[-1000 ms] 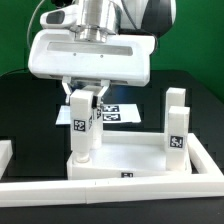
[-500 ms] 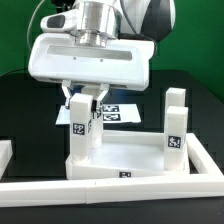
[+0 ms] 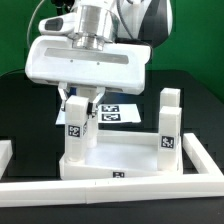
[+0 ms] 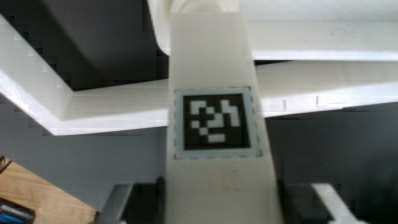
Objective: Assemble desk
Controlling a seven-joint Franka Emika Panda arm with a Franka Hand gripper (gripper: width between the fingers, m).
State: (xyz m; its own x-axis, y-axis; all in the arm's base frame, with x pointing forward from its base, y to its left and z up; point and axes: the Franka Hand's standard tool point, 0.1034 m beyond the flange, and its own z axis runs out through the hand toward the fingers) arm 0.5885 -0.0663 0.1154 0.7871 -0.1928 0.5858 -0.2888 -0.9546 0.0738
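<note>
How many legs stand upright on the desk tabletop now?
3: one leg at the exterior view's left, in the end effector; two other legs at the right. Others may be hidden.

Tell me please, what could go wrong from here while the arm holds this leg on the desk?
1. The fingers clamp the leg standing in the tabletop corner. If the leg is not fully seated, it may tilt or come loose on release.
2. The tabletop lies against the border rail; a hard twist could shift it.
3. Another leg stands close by, so a wide sideways move of the gripper might knock it.
</note>
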